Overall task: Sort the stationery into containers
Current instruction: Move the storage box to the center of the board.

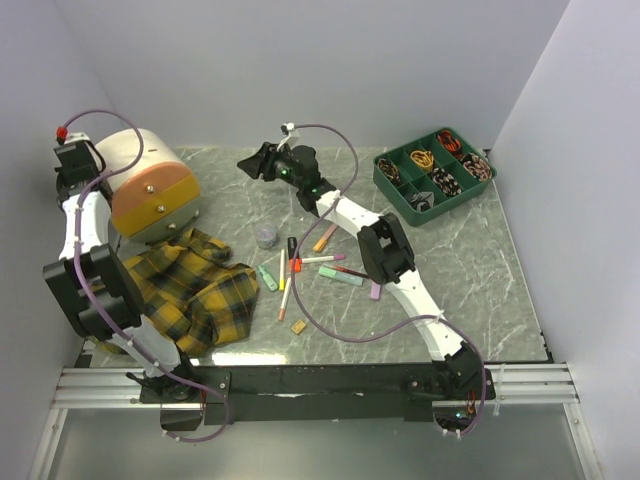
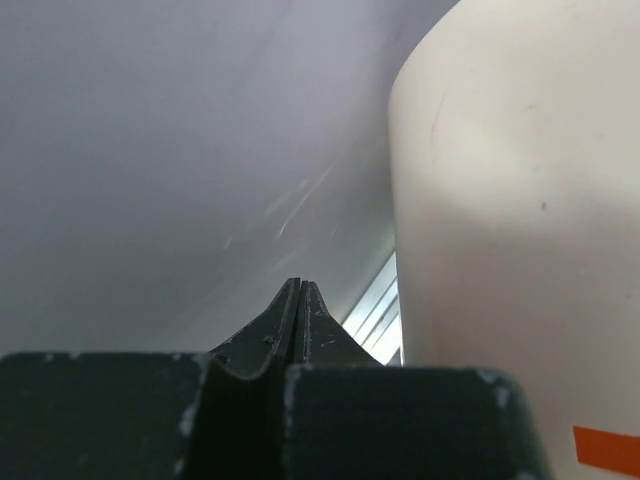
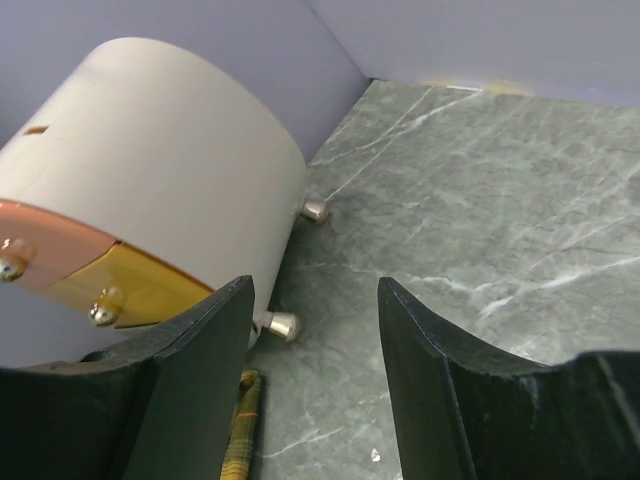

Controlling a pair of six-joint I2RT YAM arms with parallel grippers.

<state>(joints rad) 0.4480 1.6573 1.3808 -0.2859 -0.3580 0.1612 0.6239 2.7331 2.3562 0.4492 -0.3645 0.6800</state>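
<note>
Left gripper [image 2: 302, 290] has its fingers pressed together, tucked between the wall and the cream chest [image 1: 150, 190] in the frame's upper left. Right gripper [image 3: 315, 287] hangs empty at top centre with its jaws apart, facing the chest's drawers. The stationery [image 1: 300, 265] lies scattered mid-table. A plaid cloth [image 1: 200, 290] is crumpled before the chest, and a green tray [image 1: 385, 185] sits upper right.
</note>
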